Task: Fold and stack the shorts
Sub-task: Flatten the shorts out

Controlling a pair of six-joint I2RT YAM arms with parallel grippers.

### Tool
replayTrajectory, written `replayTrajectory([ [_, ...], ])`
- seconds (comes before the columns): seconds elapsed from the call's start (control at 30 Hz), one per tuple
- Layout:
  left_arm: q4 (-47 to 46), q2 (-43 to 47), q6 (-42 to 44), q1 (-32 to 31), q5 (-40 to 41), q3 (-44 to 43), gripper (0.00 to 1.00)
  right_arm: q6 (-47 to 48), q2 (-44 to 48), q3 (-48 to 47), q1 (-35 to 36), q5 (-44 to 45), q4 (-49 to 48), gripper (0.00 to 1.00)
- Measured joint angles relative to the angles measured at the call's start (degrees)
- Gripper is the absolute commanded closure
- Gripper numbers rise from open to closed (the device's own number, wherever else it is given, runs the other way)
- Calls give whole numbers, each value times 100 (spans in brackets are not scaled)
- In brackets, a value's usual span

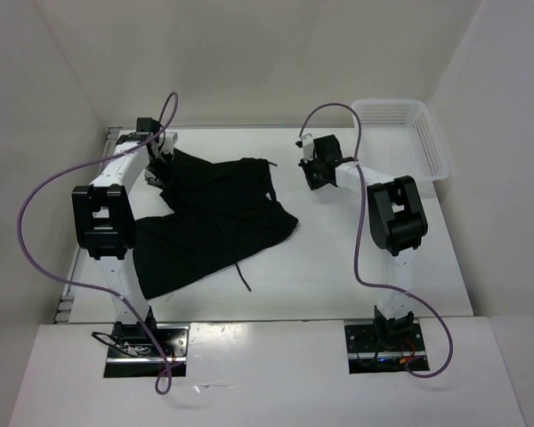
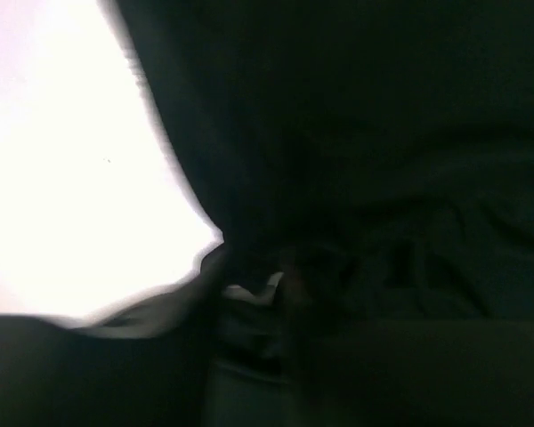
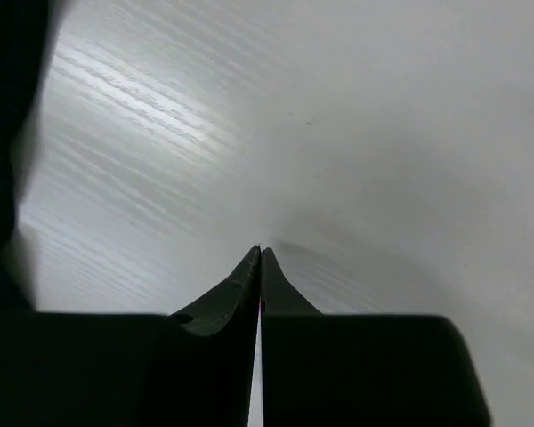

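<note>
The black shorts (image 1: pixel 214 222) lie spread and rumpled on the white table, left of centre, with a thin drawstring (image 1: pixel 242 277) trailing off the near edge. My left gripper (image 1: pixel 160 165) is at their far left corner. In the left wrist view black fabric (image 2: pixel 383 160) fills most of the frame and is bunched at the jaws, which are partly open. My right gripper (image 1: pixel 310 167) is shut and empty, just above the table to the right of the shorts. Its fingertips (image 3: pixel 260 253) meet over bare table, and a black cloth edge (image 3: pixel 4 107) shows at the left.
A white mesh basket (image 1: pixel 432 142) stands at the far right corner of the table. White walls close in the table at the back and both sides. Purple cables loop from both arms.
</note>
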State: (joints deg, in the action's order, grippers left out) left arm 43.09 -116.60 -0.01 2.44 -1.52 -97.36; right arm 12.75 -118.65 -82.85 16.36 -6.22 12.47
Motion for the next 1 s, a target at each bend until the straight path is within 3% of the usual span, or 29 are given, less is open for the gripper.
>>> replayTrajectory([
  [0.13,17,184,-11,-37,-138,496,41,131,-2,0,175,-44,-4,72],
  [0.17,22,184,-13,-42,-181,597,40,170,-2,0,203,-57,-4,70],
  [0.33,50,179,-17,-17,-289,699,39,282,-70,-291,291,-297,111,55],
  [0.43,20,179,-17,127,-284,697,39,282,-81,-634,306,-675,286,38],
  [0.57,-15,219,-17,426,-243,743,37,601,37,-739,382,-1438,874,23],
  [0.77,-50,470,-20,643,-66,1244,37,1338,452,55,1032,-1690,1742,21],
  [0.87,-44,470,-20,651,-9,1364,37,1425,450,463,1440,-1451,1705,46],
  [0.9,-44,468,-20,651,-4,1377,37,1427,472,483,1493,-1368,1676,71],
  [1.0,-85,468,-20,706,11,1377,37,1445,487,540,1464,-1202,1617,100],
])
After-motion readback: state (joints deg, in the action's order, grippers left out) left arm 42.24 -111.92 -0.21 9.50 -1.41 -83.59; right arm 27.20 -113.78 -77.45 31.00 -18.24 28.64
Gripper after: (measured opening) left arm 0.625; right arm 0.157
